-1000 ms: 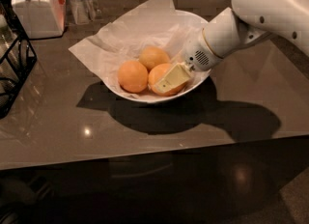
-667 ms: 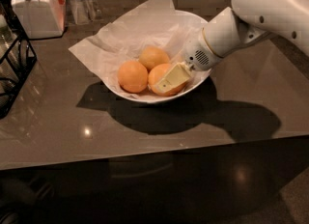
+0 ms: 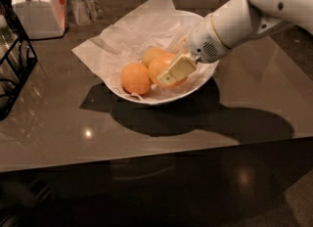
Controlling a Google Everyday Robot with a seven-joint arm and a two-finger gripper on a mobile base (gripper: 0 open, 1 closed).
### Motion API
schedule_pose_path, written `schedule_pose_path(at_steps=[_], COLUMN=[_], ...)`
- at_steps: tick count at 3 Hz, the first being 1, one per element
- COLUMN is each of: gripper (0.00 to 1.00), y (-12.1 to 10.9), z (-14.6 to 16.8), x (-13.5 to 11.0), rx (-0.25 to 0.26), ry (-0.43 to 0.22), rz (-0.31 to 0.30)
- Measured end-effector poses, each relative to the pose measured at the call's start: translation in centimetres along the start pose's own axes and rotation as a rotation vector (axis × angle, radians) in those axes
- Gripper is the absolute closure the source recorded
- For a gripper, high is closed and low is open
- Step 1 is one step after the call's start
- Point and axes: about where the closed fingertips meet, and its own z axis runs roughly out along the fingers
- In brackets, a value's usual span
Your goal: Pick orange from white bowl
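The white bowl (image 3: 146, 98) stands on the dark table, lined with crumpled white paper, and holds three oranges. My gripper (image 3: 165, 73) reaches in from the right on the white arm and is shut on the largest, deep-orange orange (image 3: 160, 63). One cream finger (image 3: 176, 69) lies across its front and the other finger is hidden behind it. The orange sits a little above the bowl's bottom. A smaller round orange (image 3: 135, 78) lies to its left. A yellowish one (image 3: 151, 54) lies behind, partly hidden.
A white lidded jar (image 3: 34, 7) stands at the back left. A black wire rack (image 3: 14, 69) stands at the left edge. The table's front edge runs below the bowl, and the white arm (image 3: 244, 18) spans the upper right.
My gripper and the large orange in it have risen slightly in the bowl. The other two oranges and the bowl have not moved.
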Motion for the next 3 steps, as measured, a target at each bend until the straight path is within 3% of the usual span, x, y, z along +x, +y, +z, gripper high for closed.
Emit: schedule_pose_path(at_steps=[1, 2, 3], gripper=[1.00, 1.00, 1.00], y=[0.9, 2.4, 4.2], z=[-2.3, -5.7, -9.7], x=[-2.3, -2.8, -2.1], rx=[-0.060, -0.095, -0.046], ry=[-0.113, -0.189, -0.213], rz=[-0.033, -0.001, 0.043])
